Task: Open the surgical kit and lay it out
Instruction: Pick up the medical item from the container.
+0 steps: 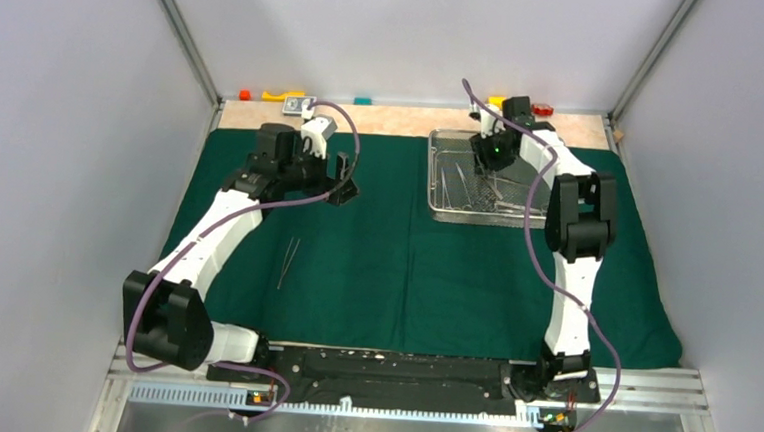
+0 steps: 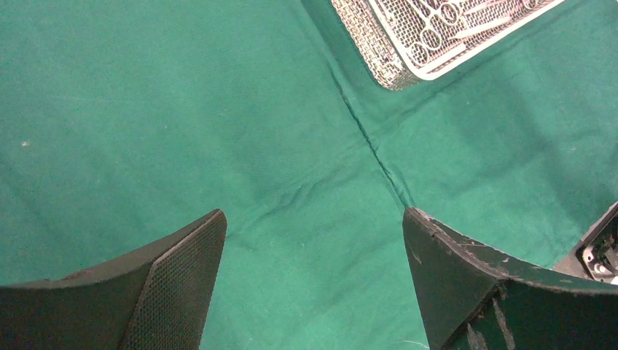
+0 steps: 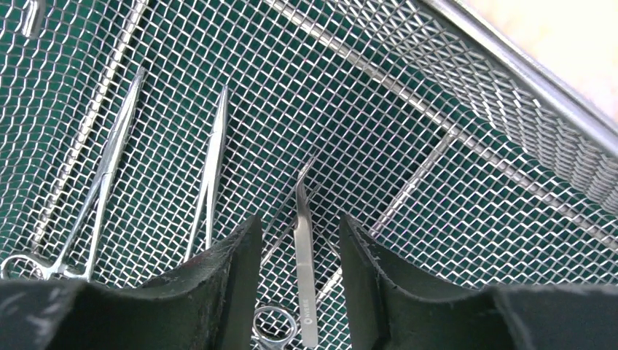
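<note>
A dark green cloth (image 1: 404, 278) lies spread over the table. On its back right part stands the silver wire-mesh tray (image 1: 448, 215), with several steel instruments inside. My right gripper (image 3: 299, 222) hangs low in the tray, open; its fingers straddle a bent-tipped tweezers (image 3: 304, 262) lying flat on the mesh, with a gap on each side. Two ring-handled clamps lie to its left. One tweezers (image 1: 288, 262) rests alone on the cloth at left. My left gripper (image 2: 313, 219) hovers wide open over bare cloth (image 2: 182, 109), holding nothing.
Small coloured blocks (image 1: 283, 97) line the wooden strip behind the cloth, with more at the right (image 1: 543, 110). A fold crease (image 2: 372, 142) runs down the cloth's middle. The tray corner (image 2: 386, 65) shows in the left wrist view. Grey walls enclose the table.
</note>
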Tool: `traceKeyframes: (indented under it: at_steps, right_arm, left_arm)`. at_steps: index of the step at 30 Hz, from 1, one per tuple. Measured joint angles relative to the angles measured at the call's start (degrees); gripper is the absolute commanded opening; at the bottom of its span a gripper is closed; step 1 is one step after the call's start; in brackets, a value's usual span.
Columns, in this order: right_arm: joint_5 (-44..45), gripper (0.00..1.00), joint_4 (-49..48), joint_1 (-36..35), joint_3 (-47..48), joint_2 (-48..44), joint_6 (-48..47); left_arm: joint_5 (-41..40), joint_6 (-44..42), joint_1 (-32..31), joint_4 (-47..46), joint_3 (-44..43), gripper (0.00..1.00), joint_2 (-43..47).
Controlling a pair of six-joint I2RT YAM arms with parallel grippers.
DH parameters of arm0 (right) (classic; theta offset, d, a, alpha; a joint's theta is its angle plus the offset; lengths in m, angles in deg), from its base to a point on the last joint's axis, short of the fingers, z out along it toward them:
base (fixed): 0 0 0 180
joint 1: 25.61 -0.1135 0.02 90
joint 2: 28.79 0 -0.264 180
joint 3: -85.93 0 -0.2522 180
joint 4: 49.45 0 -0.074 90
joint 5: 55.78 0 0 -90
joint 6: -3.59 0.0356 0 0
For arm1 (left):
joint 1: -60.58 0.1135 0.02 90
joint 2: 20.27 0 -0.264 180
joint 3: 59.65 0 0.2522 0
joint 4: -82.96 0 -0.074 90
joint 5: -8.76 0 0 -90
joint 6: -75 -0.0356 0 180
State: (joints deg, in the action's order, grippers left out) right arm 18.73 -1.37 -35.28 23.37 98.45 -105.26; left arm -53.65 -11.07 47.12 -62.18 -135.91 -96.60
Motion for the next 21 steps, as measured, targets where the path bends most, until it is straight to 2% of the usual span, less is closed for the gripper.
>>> traceKeyframes:
  at_steps: [5,21]
  right_arm:
    - [0.7,0.47,-0.5,0.1,0.2,0.0,-0.8]
    - [3.0,0.24,-2.0,0.6,-5.8,-2.4,-4.6]
  left_arm:
    - [0.0,0.0,0.0,-0.2,0.4,0.95,0.1]
    - [0.0,0.0,0.0,-1.2,1.2,0.96,1.2]
